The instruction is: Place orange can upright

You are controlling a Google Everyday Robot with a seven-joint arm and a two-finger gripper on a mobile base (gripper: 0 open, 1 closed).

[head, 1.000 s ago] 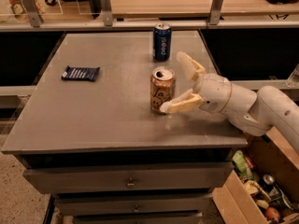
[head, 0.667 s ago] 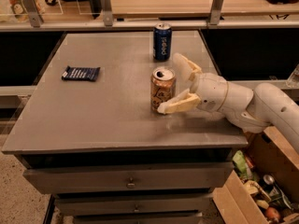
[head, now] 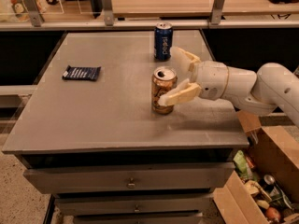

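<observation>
Hand [head: 169,76] spread around one upright orange can [head: 163,90], perhaps touching, one blue can [head: 163,41], one dark packet [head: 81,73] on table [head: 117,120]

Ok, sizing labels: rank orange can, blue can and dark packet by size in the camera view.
1. orange can, with the gripper at it, jaws open
2. blue can, though farther back
3. dark packet, close to it, unsure

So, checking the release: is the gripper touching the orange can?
Cannot tell: camera view shows the open gripper right of the orange can, its near finger overlapping it.
</observation>
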